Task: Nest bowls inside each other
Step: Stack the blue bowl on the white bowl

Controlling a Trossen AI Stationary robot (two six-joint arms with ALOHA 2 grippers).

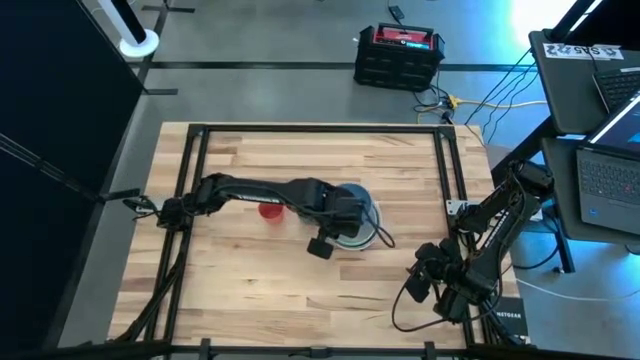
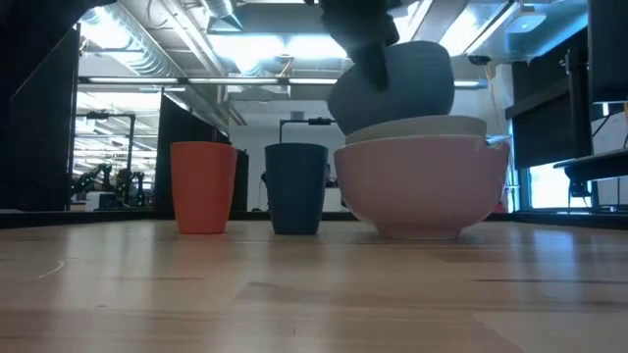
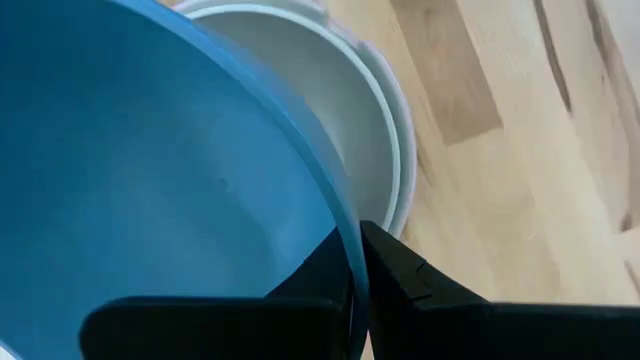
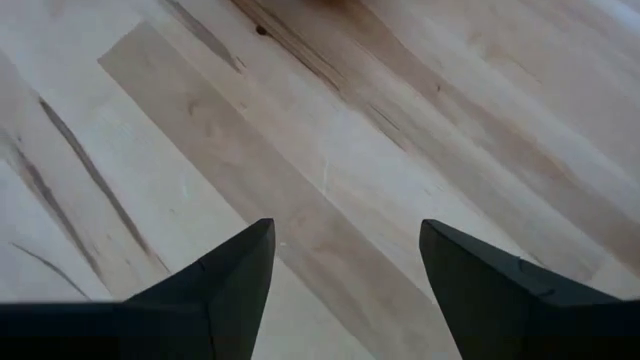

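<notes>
My left gripper (image 3: 358,235) is shut on a light blue bowl (image 3: 150,170) and holds it tilted just above a stack of two pale bowls (image 2: 422,186) at the table's middle. The stack's outer bowl rests by its base on the wood, with a second bowl (image 2: 417,126) nested in it. Left of the stack, a red cup (image 2: 203,186) and a navy cup (image 2: 296,188) stand upright on the table. My right gripper (image 4: 345,240) hangs open over bare wood near the table's right near corner (image 1: 430,268). My left gripper pinches the light blue bowl's rim (image 3: 352,262), with one finger (image 3: 320,275) inside the bowl and the other finger (image 3: 400,270) outside its wall. The fingers come from above, slanting down. The bowl (image 2: 412,83) hangs tilted, its lower side at the stack's top; whether they touch I cannot tell.
A dark frame (image 1: 300,128) runs round the wooden table (image 1: 250,290). Bare wood lies toward the near edge and on the far side of the bowls. Beyond the table are a black and red case (image 1: 400,55) on the floor and laptops (image 1: 610,180) at the right.
</notes>
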